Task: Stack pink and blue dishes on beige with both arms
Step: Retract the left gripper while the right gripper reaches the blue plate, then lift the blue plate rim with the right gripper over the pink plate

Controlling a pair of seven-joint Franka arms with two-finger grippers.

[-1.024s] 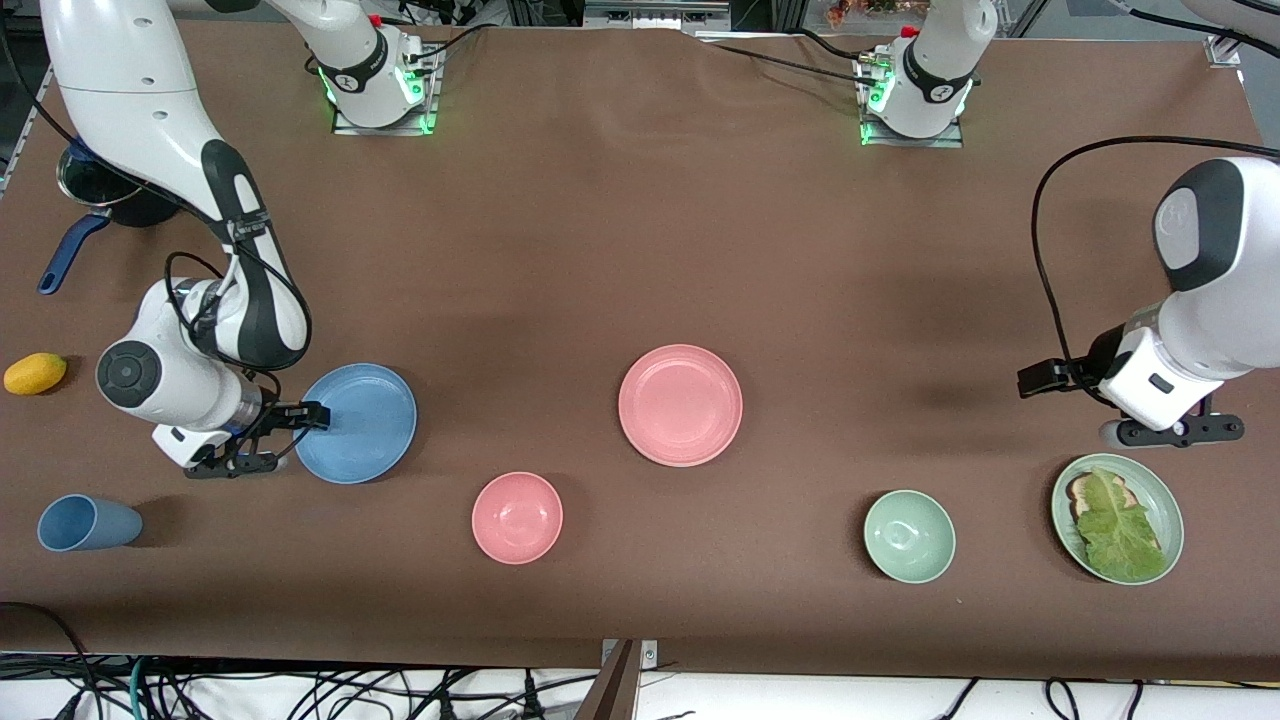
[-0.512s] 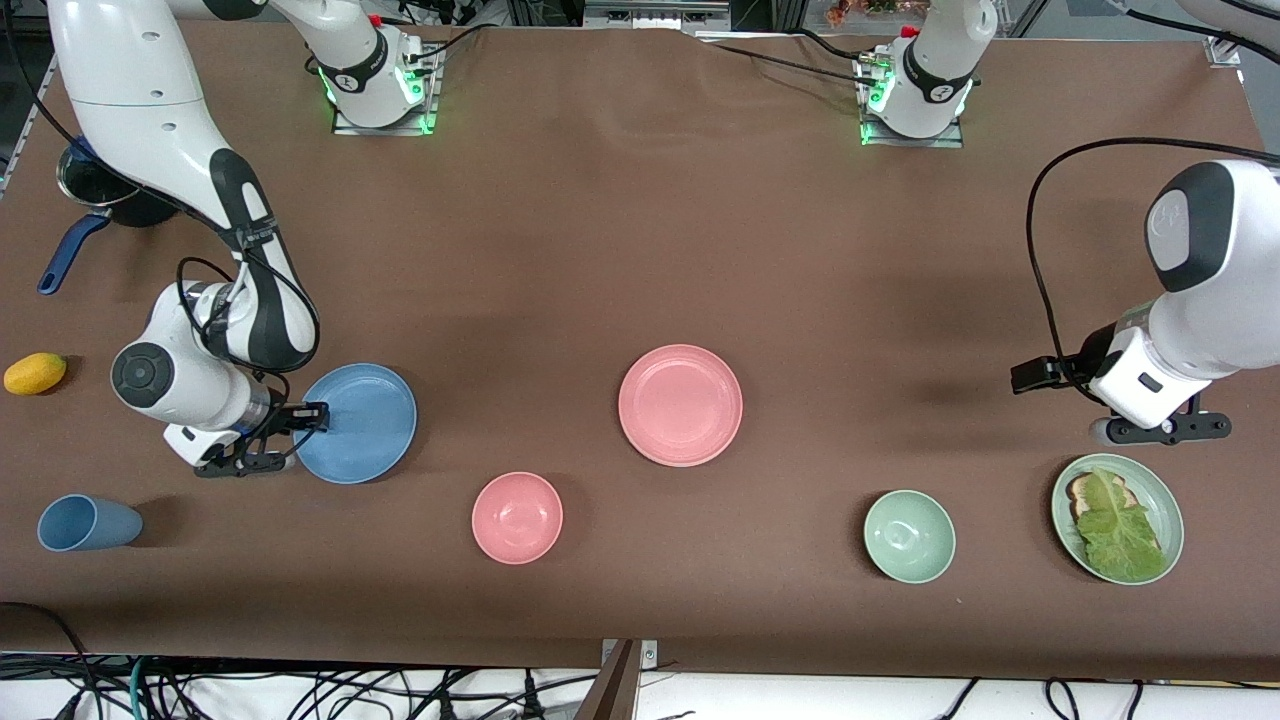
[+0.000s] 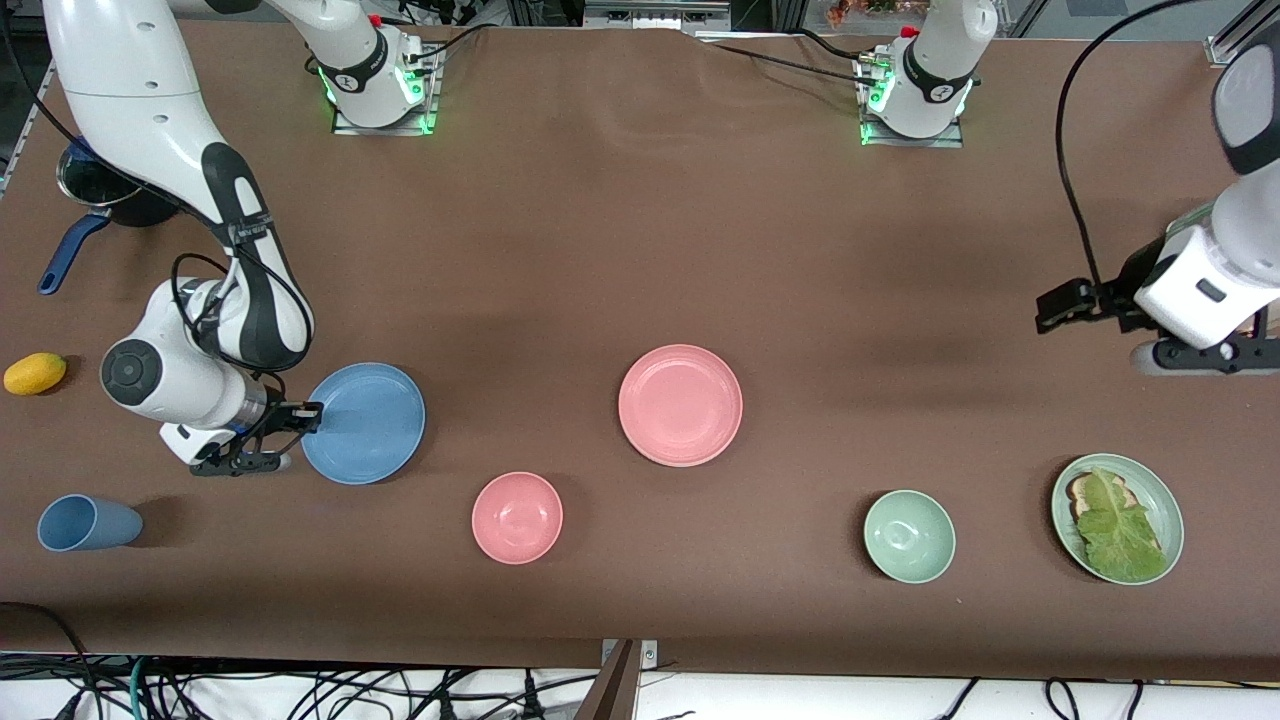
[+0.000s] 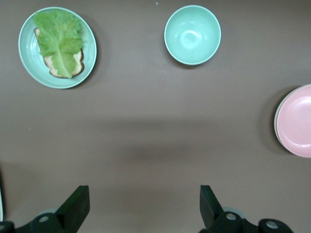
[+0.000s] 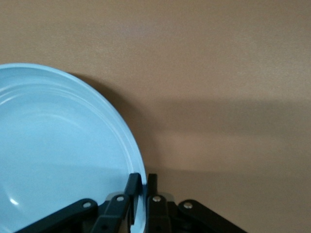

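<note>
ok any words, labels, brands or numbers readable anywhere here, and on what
None can be read.
Right arm base: a small dark mark on the white casing, too small to read.
Left arm base: a similar mark, too small to read.
Blue plate, pink plate, both bowls and the cup: plain, no print visible.

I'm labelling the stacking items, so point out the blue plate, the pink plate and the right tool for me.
blue plate [image 3: 368,424], front view, middle of its flat well.
pink plate [image 3: 680,405], front view, centre of its flat well.
right tool [image 3: 305,414], front view, fingertips clamped on the blue plate's rim.
</note>
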